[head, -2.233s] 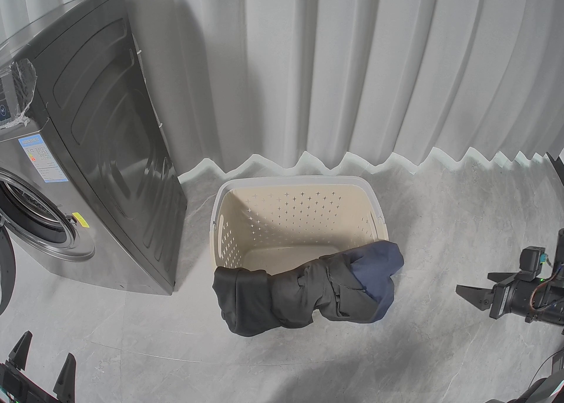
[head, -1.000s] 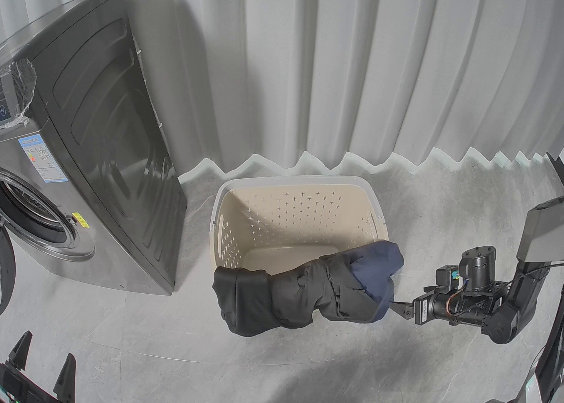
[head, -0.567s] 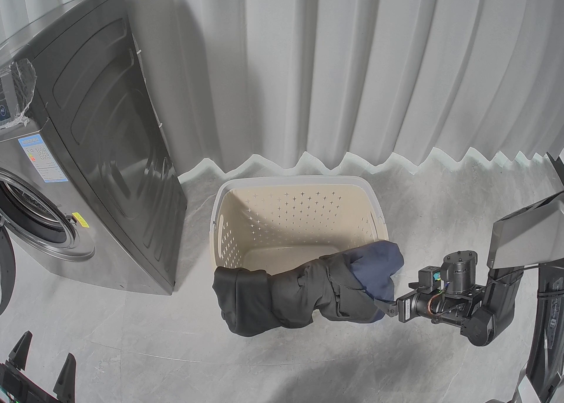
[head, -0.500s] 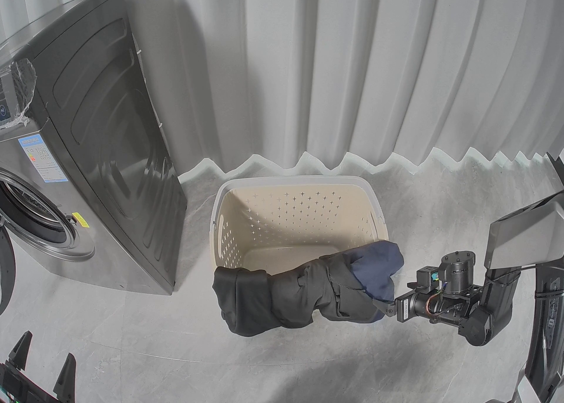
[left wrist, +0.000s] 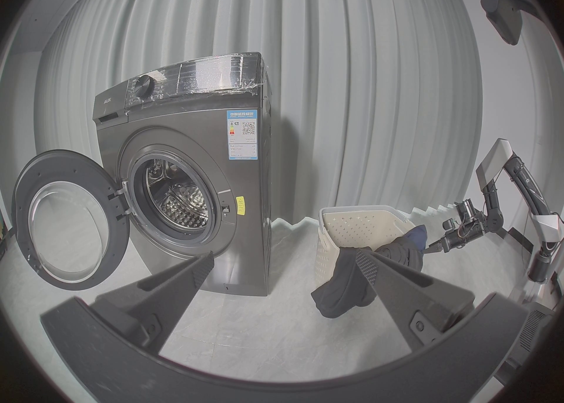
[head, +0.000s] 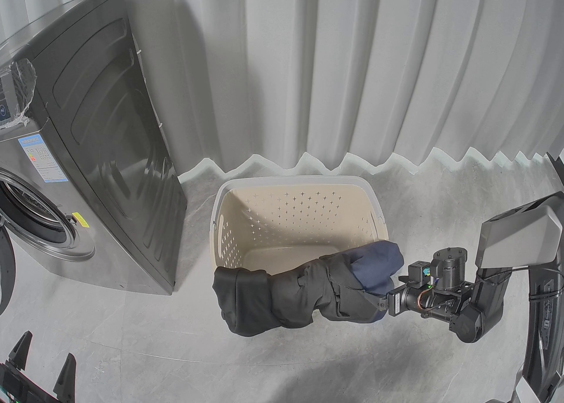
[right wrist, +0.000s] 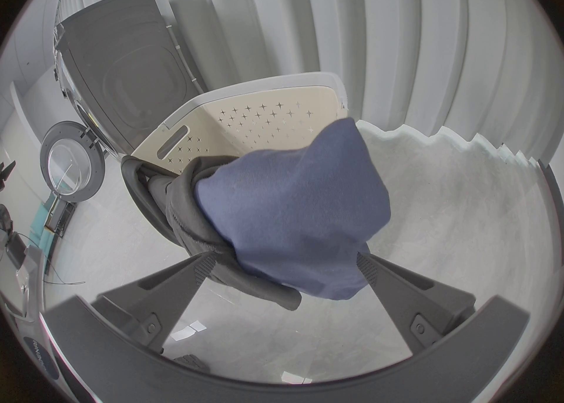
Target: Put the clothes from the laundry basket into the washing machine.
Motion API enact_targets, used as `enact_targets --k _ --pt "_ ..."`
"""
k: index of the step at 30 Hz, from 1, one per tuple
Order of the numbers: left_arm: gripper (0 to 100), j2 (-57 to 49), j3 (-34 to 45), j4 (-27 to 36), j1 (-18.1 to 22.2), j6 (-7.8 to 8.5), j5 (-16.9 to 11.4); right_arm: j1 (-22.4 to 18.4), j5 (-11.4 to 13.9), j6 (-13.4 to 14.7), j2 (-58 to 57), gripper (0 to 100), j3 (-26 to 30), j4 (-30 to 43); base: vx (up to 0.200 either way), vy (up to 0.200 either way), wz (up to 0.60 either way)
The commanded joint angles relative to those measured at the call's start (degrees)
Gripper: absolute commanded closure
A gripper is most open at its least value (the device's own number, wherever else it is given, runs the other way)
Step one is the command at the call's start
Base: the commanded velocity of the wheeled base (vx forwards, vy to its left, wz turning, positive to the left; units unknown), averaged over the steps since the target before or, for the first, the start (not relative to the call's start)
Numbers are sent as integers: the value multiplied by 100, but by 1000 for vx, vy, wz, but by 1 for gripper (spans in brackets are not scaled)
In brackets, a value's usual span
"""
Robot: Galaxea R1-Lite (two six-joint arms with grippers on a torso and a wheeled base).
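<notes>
- laundry basket (head: 294,181), cream with a pale rim, sits on the floor (head: 458,210) at the centre of the head frame, just right of the washing machine (head: 88,145).
- dark grey garment (head: 276,298) hangs bunched over the basket's near rim, lower centre of the head frame. part of it spills down the outside wall toward the floor.
- blue garment (head: 373,266) lies on the right end of that bundle, touching the grey one, at the basket's near right corner.
- right gripper (head: 380,302) comes in from the lower right of the head frame. its tips are against the right end of the bundle, just under the blue cloth.
- right wrist view: right gripper (right wrist: 282,263) has its fingers (right wrist: 176,286) spread wide, one on each side of the blue garment (right wrist: 294,210). the cloth's lower edge sits between them, not pinched. cannot tell if the pads touch it.
- left gripper (head: 44,360) is in the lower left corner of the head frame, low by the floor and well apart from the basket.
- left wrist view: left gripper (left wrist: 282,258) has its fingers apart too.
- washing machine takes up the left side of the head frame. left wrist view shows its door (left wrist: 70,219) swung open and the metal drum (left wrist: 176,198) through the opening.
- white pleated curtain (head: 352,57) runs across the upper head frame behind the basket and machine.
</notes>
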Motion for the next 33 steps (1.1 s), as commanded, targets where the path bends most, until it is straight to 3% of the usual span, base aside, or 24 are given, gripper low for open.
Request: enact_targets --k 1,3,4,11,27,28,33 --pt "0 -104 84 -1 1 -11 -2 13 6 21 9 0 -112 -24 0 0 0" --pt "0 -104 84 -1 1 -11 -2 13 6 30 9 0 -138 -76 0 0 0" --pt "0 -104 84 -1 1 -11 -2 13 6 30 9 100 -138 -94 0 0 0" --pt "0 -104 84 -1 1 -11 -2 48 103 39 -61 100 -6 -235 0 0 0" --pt "0 -104 84 -1 1 -11 7 -40 68 48 -861 100 732 -349 0 0 0" --pt "0 -104 84 -1 1 -11 -2 -40 68 48 -861 0 732 -349 0 0 0" --pt "0 -104 84 -1 1 -11 -2 -92 50 144 -571 0 618 -367 0 0 0"
